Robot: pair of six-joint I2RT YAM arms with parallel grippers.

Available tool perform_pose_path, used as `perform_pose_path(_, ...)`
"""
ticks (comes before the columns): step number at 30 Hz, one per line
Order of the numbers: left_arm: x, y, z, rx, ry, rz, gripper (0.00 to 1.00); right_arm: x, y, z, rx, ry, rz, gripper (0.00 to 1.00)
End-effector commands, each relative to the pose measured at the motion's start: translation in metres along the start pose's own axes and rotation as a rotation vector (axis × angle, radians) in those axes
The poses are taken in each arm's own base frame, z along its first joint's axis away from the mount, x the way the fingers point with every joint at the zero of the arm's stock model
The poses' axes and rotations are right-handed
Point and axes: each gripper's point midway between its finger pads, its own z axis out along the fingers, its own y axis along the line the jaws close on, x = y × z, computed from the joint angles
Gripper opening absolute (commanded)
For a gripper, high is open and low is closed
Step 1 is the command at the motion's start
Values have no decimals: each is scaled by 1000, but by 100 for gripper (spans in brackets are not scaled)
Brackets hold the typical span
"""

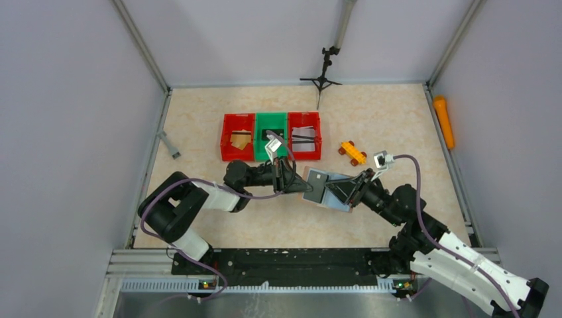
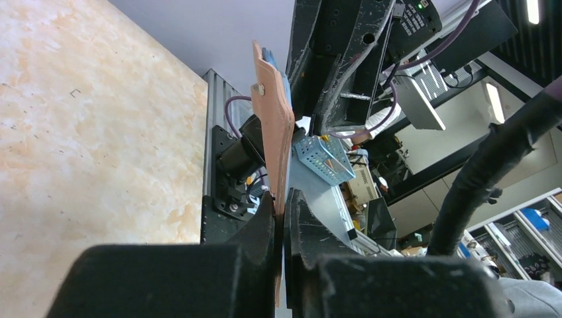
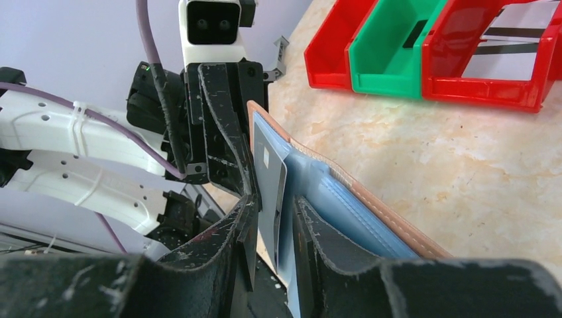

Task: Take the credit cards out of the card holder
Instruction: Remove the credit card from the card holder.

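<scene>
The tan-brown card holder hangs open above the table between both grippers, its blue-grey inner panels up. My left gripper is shut on its left edge; the left wrist view shows the tan edge pinched in the jaws. A grey credit card with a chip sticks out of a pocket of the card holder. My right gripper is narrowly open with one finger on each side of that card; a small gap shows. Other cards lie in the bins: tan, black, white-grey striped.
Three bins stand in a row behind the grippers: red, green, red. An orange toy car sits to their right. A tripod stands at the back, an orange stick at the right wall, a grey tool at the left.
</scene>
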Motion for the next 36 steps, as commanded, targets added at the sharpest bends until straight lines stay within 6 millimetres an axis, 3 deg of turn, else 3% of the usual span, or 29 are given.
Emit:
perform_pose_path(1, -9, -33, 6, 128, -1, 145, 0, -5, 5, 3, -22, -20, 8, 27)
perform_pose_path(7, -9, -31, 7, 126, -3, 141, 0, -2, 13, 3, -71, -14, 53, 16)
perform_pose_path(11, -8, -33, 8, 130, -2, 146, 2, -2, 25, 3, -144, -16, 83, 16)
perform_pose_path(13, -8, -33, 8, 132, -1, 148, 4, -2, 28, 4, -153, -14, 91, 9)
perform_pose_path(15, -8, -34, 8, 132, -2, 148, 12, -1, 25, 5, -131, -4, 93, 0)
perform_pose_path(16, -8, -34, 8, 132, -3, 148, 21, -3, 25, 4, -124, -10, 95, 0)
perform_pose_path(19, -7, -35, 8, 134, 0, 148, 34, -5, 23, 2, -114, -20, 98, 0)
perform_pose_path(23, -8, -39, 5, 138, -6, 171, 41, -4, 15, 0, -66, -13, 90, 0)
perform_pose_path(25, -8, -40, 5, 138, -10, 181, 39, -1, 13, -1, -60, -7, 89, 0)
perform_pose_path(28, -8, -40, 4, 137, -9, 179, 30, 0, 12, -2, -60, -8, 93, 0)
perform_pose_path(34, -10, -36, 4, 126, -18, 163, 0, -1, 12, -3, -59, -10, 91, 0)
perform_pose_path(36, -10, -36, 4, 126, -18, 162, 0, -1, 11, -3, -60, -10, 91, 3)
